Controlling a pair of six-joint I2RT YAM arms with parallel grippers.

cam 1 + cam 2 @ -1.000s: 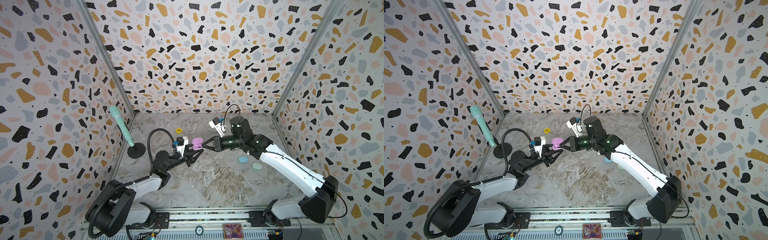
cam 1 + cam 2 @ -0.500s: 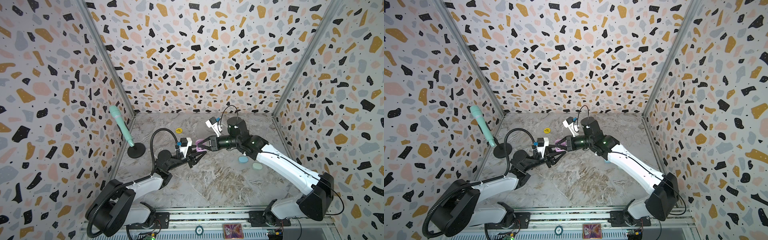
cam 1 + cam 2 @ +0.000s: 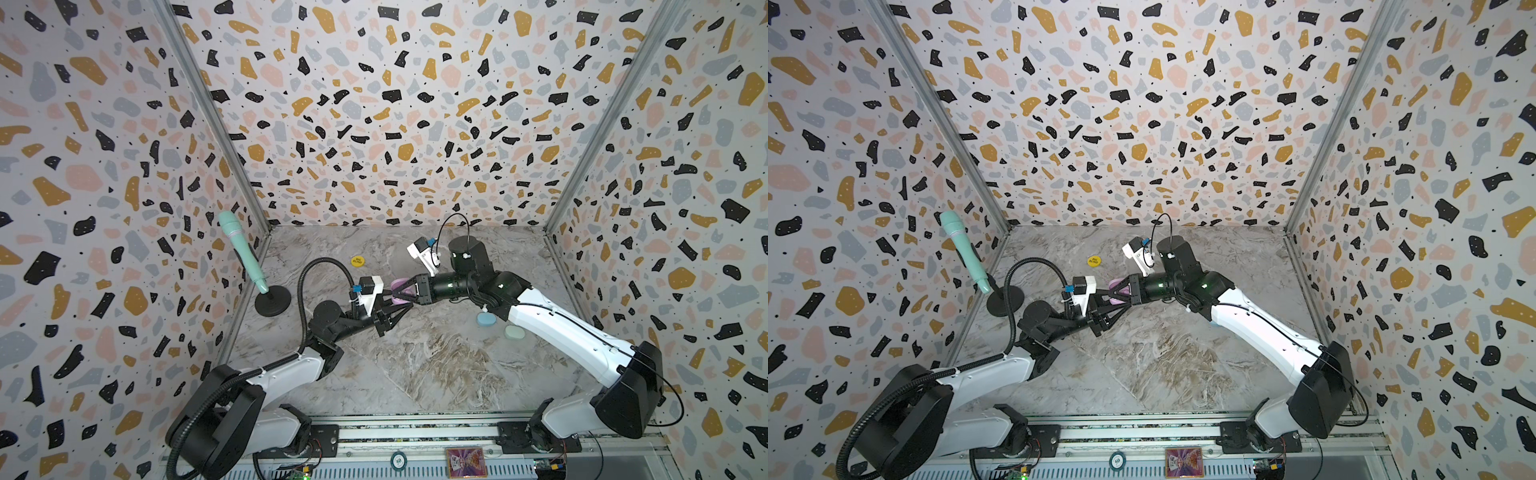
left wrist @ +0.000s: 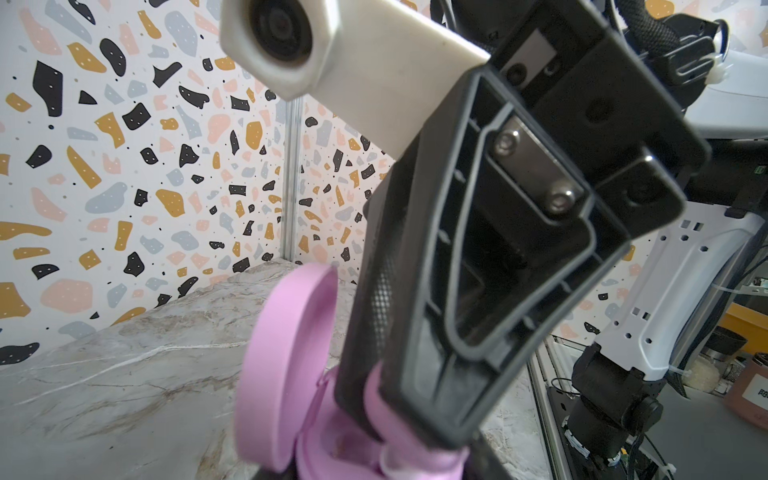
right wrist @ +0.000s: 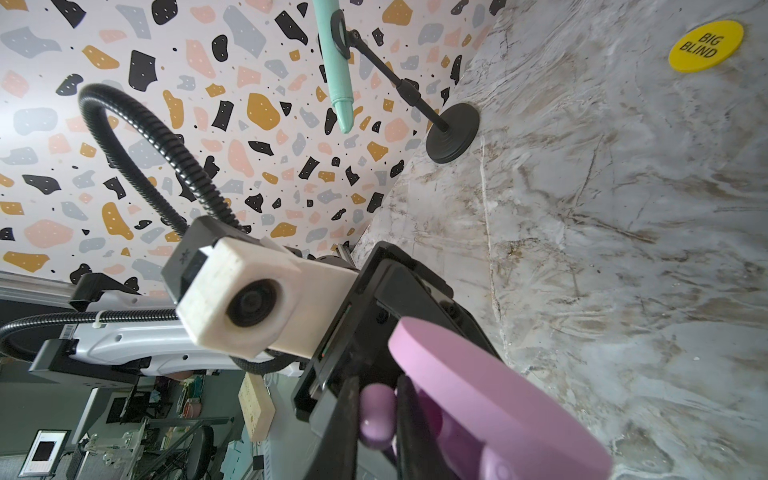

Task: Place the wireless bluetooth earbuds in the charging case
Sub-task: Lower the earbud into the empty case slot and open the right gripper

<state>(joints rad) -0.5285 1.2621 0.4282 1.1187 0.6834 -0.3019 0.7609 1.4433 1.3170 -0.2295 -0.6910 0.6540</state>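
Note:
An open pink charging case [image 3: 398, 284] [image 3: 1113, 284] is held above the floor between the two arms. My left gripper [image 3: 397, 306] [image 4: 374, 471] is shut on its base [image 4: 332, 453], and the lid [image 4: 286, 365] [image 5: 478, 386] stands up. My right gripper [image 3: 405, 291] [image 5: 378, 432] is shut on a pink earbud [image 5: 377, 419] [image 4: 380, 405]. Its fingers [image 4: 436, 332] press the bud down at the case's open cavity. Whether the bud sits in its socket is hidden by the fingers. No other earbuds show.
A blue case [image 3: 485, 319] and a pale green case [image 3: 514, 331] lie shut on the marble floor under the right arm. A yellow disc [image 3: 357, 261] [image 5: 705, 45] lies toward the back. A teal microphone [image 3: 241, 249] on a black stand [image 5: 452, 133] stands by the left wall.
My right gripper has moved left with the earbud toward the open case. The left gripper holds the case nearly still.

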